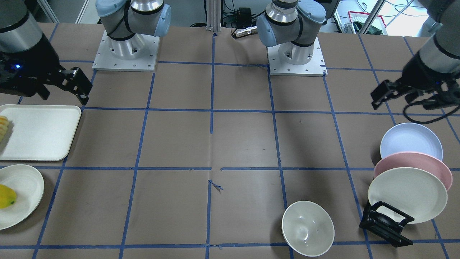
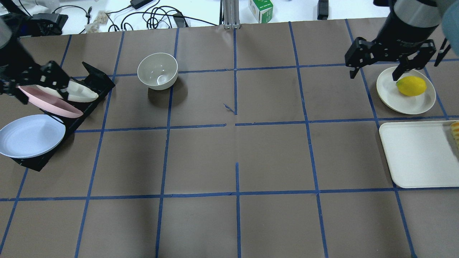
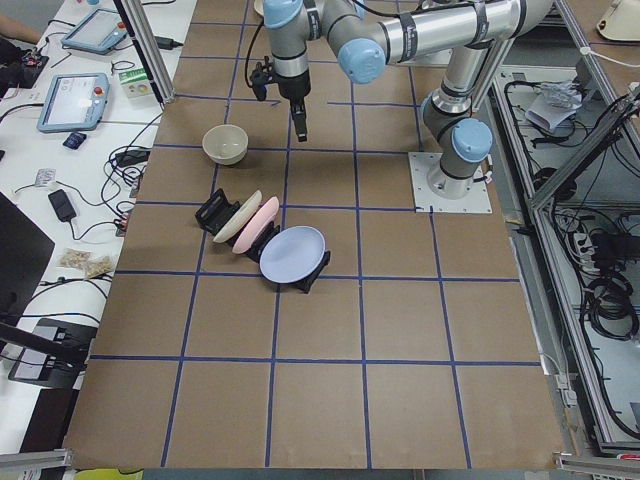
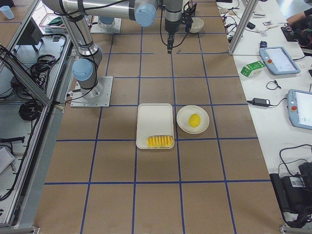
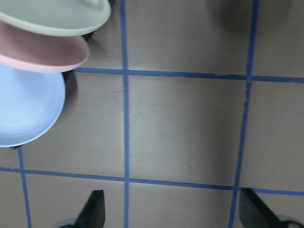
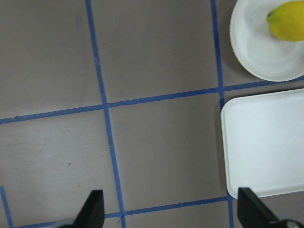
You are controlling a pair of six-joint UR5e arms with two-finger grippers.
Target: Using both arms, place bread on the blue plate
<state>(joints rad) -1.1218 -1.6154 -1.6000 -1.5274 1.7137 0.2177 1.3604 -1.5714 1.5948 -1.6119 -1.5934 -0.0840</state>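
The bread (image 4: 160, 141), a ridged yellow-orange loaf, lies at the end of a cream tray (image 2: 416, 154). Only its tip shows in the front view (image 1: 3, 126) and the overhead view (image 2: 455, 132). The blue plate (image 2: 30, 135) leans in a black rack (image 2: 94, 78), at the end nearest the robot; it also shows in the front view (image 1: 410, 142) and the left wrist view (image 5: 26, 111). My left gripper (image 5: 173, 211) is open and empty, high above the table beside the rack. My right gripper (image 6: 172, 209) is open and empty, high above the table near the tray's corner.
A pink plate (image 1: 413, 167) and a cream plate (image 1: 408, 194) lean in the same rack. A white bowl (image 1: 308, 228) stands alone on the table. A yellow lemon (image 2: 411, 86) lies on a white plate (image 2: 389, 89) beyond the tray. Brown paper with blue tape lines covers the table.
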